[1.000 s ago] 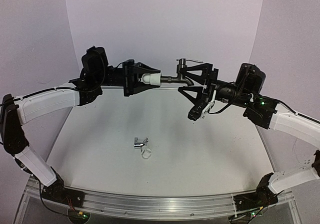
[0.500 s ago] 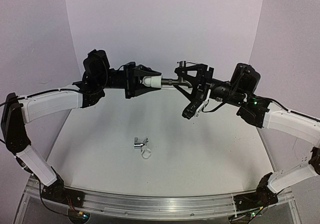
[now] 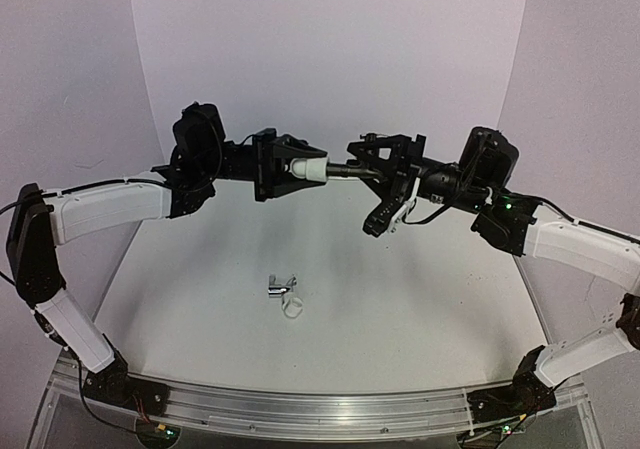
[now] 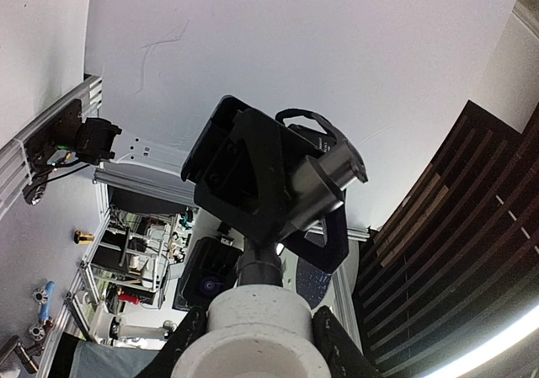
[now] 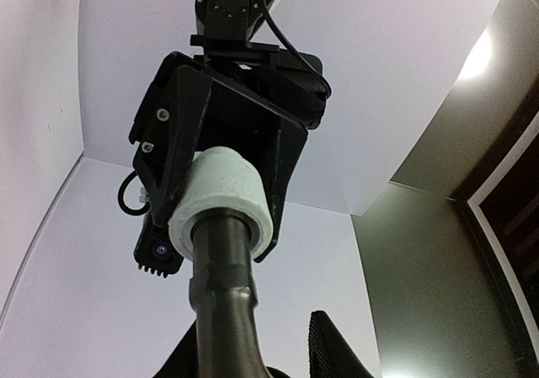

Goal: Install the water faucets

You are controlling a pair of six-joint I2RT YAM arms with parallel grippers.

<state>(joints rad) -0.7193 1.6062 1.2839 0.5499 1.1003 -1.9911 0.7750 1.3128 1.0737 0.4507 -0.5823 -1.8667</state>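
no readable text, labels, brands or numbers in any view

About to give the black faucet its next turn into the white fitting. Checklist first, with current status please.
1. Hold of the left gripper on the white fitting: ok, jaws shut on it.
2. Hold of the right gripper on the black faucet: not yet, jaws open around it.
3. Faucet stem inside the fitting's mouth: ok, seen from the right wrist.
4. Stem in line with the fitting: ok, roughly straight in the top view.
5. Thread depth, seated or not: cannot tell.
6. The chrome faucet and white ring lie on the table, apart from both arms: ok.
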